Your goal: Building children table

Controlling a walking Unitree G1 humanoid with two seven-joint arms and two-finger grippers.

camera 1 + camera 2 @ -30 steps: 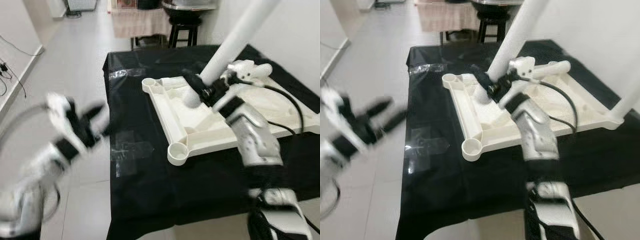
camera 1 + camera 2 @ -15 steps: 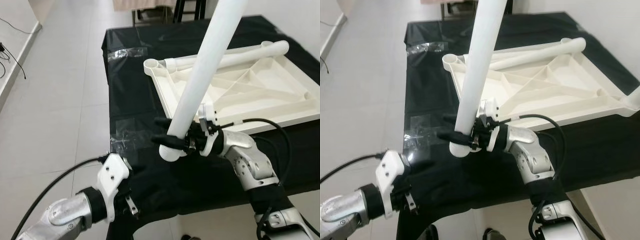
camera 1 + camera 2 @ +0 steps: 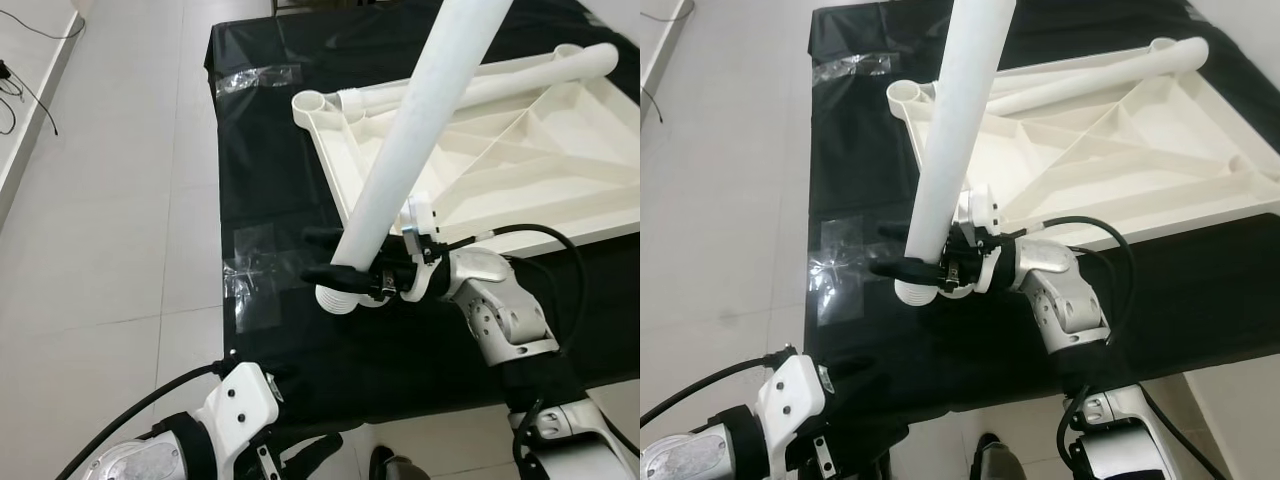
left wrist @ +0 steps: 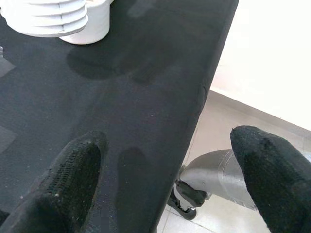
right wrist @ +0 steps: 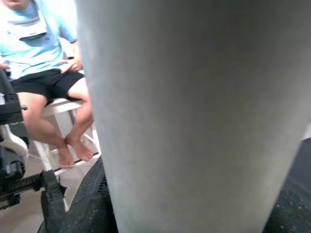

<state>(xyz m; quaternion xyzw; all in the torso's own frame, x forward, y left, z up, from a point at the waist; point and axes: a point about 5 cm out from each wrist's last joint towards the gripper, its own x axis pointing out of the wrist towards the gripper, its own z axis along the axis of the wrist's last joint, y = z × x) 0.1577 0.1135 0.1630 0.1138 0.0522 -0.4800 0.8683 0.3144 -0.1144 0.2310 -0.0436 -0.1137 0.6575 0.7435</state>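
A black-draped worktop is carrying the upturned tabletop. The right tool is clamping the leg near its ribbed end, just above the near corner socket; keeping it plumb should seat it cleanly. The left tool is hanging low, fingers apart.

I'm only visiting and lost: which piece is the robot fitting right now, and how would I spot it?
On the black-covered table lies an upside-down white tabletop. At its near corner the right gripper clamps a long white tube leg. It stands steeply upright, unlike the other leg, which lies flat along the far edge.
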